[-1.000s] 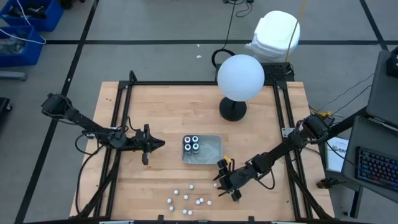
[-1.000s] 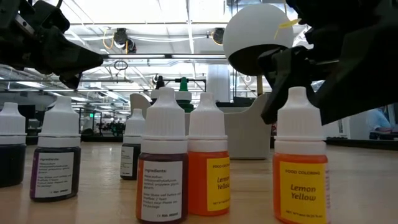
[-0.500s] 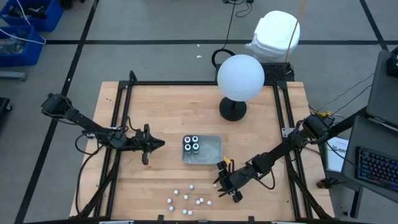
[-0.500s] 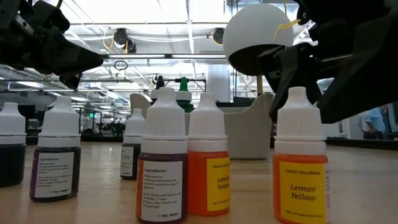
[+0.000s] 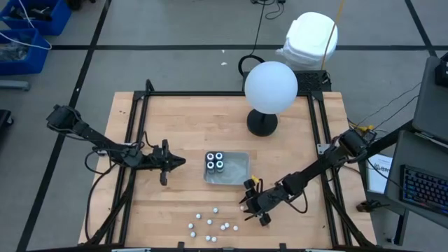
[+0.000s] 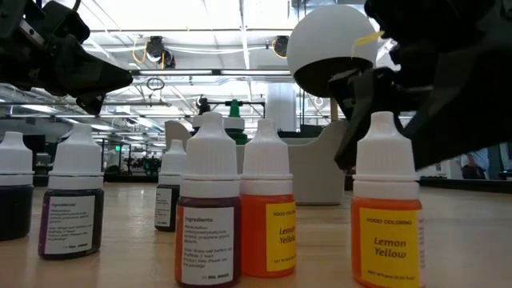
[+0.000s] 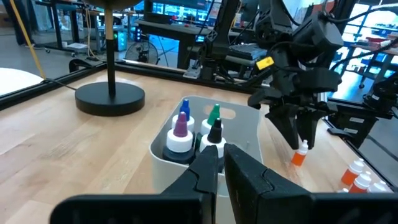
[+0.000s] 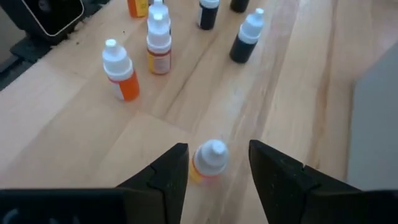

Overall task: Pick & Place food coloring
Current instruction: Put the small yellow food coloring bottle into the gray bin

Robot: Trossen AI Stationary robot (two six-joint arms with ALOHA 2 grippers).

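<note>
Two orange-yellow bottles point(image 6: 386, 218) nearest the low camera read "FOOD COLORING, Lemon Yellow"; the darker ones beside them carried an ingredients panel too small to read. The right hand point(image 8: 213, 163) hung low over the worktop point(image 5: 294, 140), its fingers point(image 8: 166, 174) parted on either side of one white-capped orange bottle point(image 8: 208, 160), not visibly pressing it. More food coloring bottles point(image 5: 208, 224) stood loose near the front edge. Four bottles point(image 7: 191, 132) sat in the grey tray point(image 5: 238, 168). The left hand point(image 5: 176, 162) waited clenched and empty beside the tray.
</note>
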